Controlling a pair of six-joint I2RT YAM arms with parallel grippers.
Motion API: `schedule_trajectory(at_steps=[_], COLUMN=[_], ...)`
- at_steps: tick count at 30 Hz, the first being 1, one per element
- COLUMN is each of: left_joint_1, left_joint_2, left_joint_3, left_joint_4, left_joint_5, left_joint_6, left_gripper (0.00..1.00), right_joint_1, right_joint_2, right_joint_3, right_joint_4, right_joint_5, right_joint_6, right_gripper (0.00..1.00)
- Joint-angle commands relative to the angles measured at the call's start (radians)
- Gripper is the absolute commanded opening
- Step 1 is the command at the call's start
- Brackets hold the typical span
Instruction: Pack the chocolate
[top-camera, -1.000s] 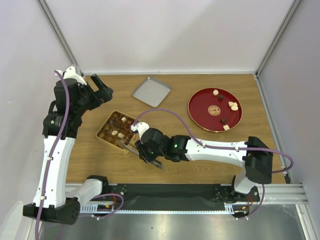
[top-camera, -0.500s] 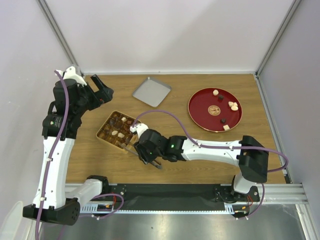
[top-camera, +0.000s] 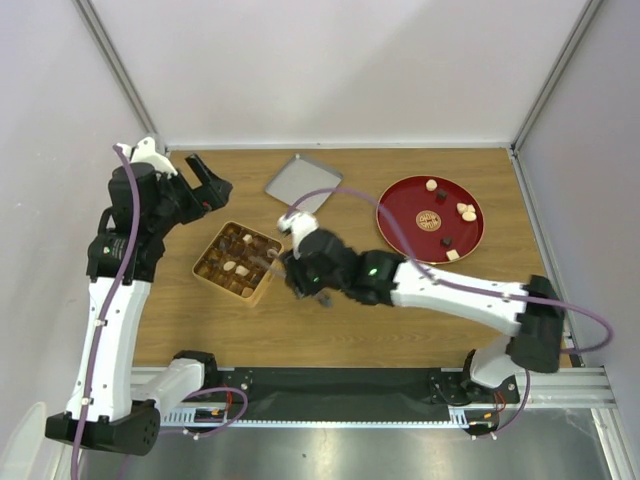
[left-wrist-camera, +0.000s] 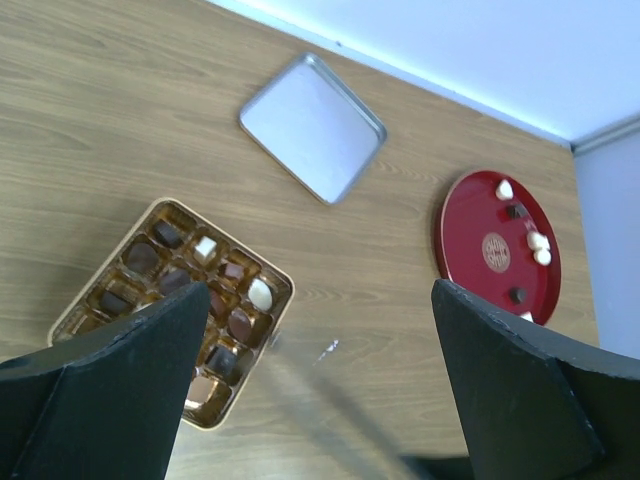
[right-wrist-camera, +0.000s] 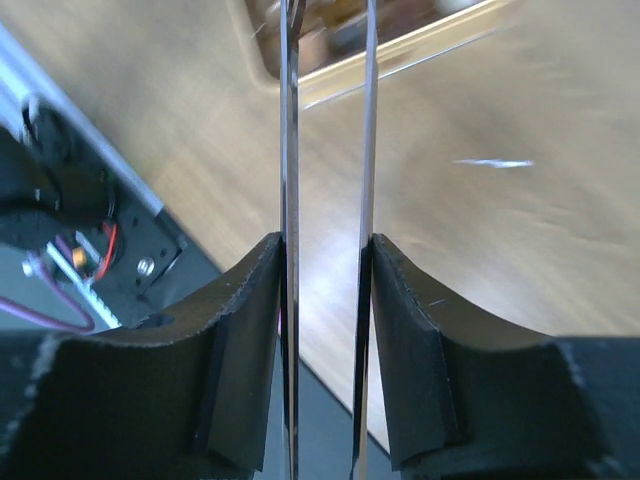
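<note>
The chocolate is split. Several pieces (top-camera: 466, 211) lie on the red plate (top-camera: 385, 215), and several more (left-wrist-camera: 260, 294) fill the tan grid box (top-camera: 237, 263). My right gripper (top-camera: 303, 275) is just right of the box, shut on the thin metal tongs (right-wrist-camera: 290, 150). Its jaws press both blades, which stand slightly apart. The tong tips reach over the box's right side, and nothing shows between them. My left gripper (left-wrist-camera: 320, 390) hangs wide open high above the box (left-wrist-camera: 175, 300) and holds nothing.
A flat silver tray (top-camera: 303, 182) lies at the back centre, between box and plate. The red plate (left-wrist-camera: 450, 245) sits at the right. The right arm stretches across the near table, and the blurred tongs (left-wrist-camera: 330, 390) cross the box's right edge.
The right gripper has swung away from the box's near edge, back and slightly right, with the tongs still in it. The blades have sprung a little apart. The left arm has barely moved.
</note>
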Motion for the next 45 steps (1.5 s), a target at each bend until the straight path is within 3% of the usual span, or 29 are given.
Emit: schedule_trajectory(at_steps=[1,5,10,13,16,24,45], left_joint_1=[0.009,0.009,0.004,-0.004,-0.007,-0.007,-0.005], left_joint_2=[-0.021,-0.029,-0.036,-0.041,-0.047,-0.058,-0.082], left_joint_3=[-0.048,-0.116,-0.180,-0.220,-0.259,-0.239,-0.194], left_joint_4=[0.059,0.091,0.132,0.152,0.171,0.131,0.082], left_joint_5=[0.082,0.158,0.264,0.301,0.330,0.343,0.315], left_joint_6=[0.021,0.007,-0.008,-0.017,-0.020,0.003,0.032], left_gripper=[1.00,1.00,1.00,1.00,1.00,1.00,1.00], right_joint_1=[-0.089,-0.237,-0.536,-0.720,-0.811,-0.900,-0.985], right_joint_2=[-0.160,-0.288,-0.423,-0.426,-0.380,-0.146,0.037], right_joint_3=[0.002,-0.083,-0.208,-0.254,-0.263,-0.186,-0.125], right_joint_4=[-0.057,-0.138,-0.224,-0.218,-0.185,-0.082,-0.039], right_joint_5=[0.076,0.103,0.134,0.122,0.131,0.163,0.183], right_joint_6=[-0.001,-0.001,0.002,-0.015,-0.030,-0.056,-0.075], right_gripper=[0.43,0.42,0.42,0.41,0.42,0.43,0.46])
